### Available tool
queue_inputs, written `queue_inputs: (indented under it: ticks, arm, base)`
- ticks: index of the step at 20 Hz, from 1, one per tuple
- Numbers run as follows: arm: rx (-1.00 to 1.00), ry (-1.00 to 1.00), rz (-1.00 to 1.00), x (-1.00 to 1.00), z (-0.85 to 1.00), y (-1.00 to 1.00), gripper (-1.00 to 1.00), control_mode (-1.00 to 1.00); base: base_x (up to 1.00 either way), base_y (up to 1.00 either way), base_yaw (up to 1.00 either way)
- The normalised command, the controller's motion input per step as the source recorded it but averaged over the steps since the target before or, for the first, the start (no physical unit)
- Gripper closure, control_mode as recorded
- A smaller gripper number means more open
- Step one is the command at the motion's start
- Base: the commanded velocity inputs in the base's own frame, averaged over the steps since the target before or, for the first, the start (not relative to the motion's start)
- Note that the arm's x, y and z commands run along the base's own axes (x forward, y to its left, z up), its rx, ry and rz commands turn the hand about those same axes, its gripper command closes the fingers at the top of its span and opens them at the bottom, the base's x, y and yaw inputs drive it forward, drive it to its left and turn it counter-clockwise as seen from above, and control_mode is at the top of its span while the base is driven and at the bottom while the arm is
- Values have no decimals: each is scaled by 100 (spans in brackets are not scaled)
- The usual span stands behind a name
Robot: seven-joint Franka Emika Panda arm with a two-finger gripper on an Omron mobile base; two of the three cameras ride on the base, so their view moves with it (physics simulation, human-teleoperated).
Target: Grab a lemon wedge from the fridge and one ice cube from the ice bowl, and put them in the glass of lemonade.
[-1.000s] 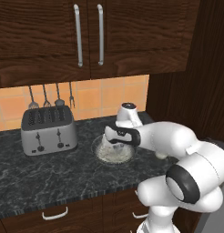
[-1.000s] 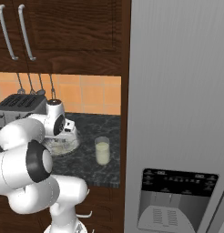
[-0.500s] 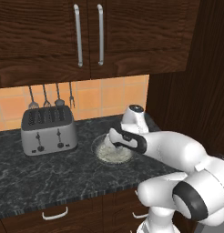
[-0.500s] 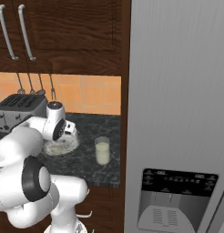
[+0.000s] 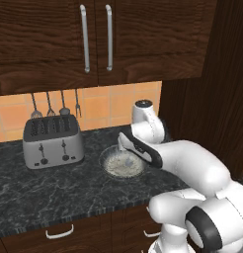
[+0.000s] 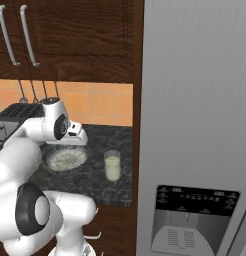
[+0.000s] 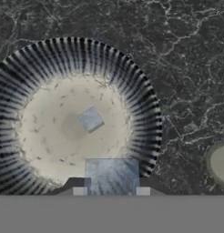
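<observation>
The fridge (image 6: 195, 100) stands right of the glass of lemonade (image 6: 112, 165). The ice bowl (image 6: 64, 158) sits just left of that glass on the counter (image 5: 44, 192), one cube (image 7: 90, 119) left in it. The gripper (image 7: 111, 191), above the bowl's rim, is clamped on an ice cube (image 7: 111, 175) (pale blue, square-faced). The glass (image 7: 219, 163) lies to the hand's right in the hand view.

The dark marbled counter (image 5: 54, 192) crosses the lower left of the left base view. On it stand the silver toaster (image 5: 53, 141) at left, the ice bowl (image 5: 123, 162) at centre, and the glass of lemonade (image 6: 112, 165) just beside the bowl.
</observation>
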Motion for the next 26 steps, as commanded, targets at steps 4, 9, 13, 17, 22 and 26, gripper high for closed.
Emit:
queue_inputs:
  ticks: [4, 9, 13, 17, 22, 26]
  arm:
    - [-6, 2, -18, -18, 44, -92, 100, -100]
    - [1, -1, -18, -33, 25, -98, 100, -100]
    - [13, -12, -12, -26, -10, -61, 100, -100]
    - [11, -10, -15, 0, 0, -56, 100, -100]
    - [7, -1, -17, 1, 0, -34, 100, -100]
    - [0, 3, -1, 16, -1, 0, 100, -100]
  base:
    - [0, 0, 0]
    - [0, 0, 0]
    - [0, 0, 0]
    - [0, 0, 0]
    - [0, 0, 0]
    - [0, 0, 0]
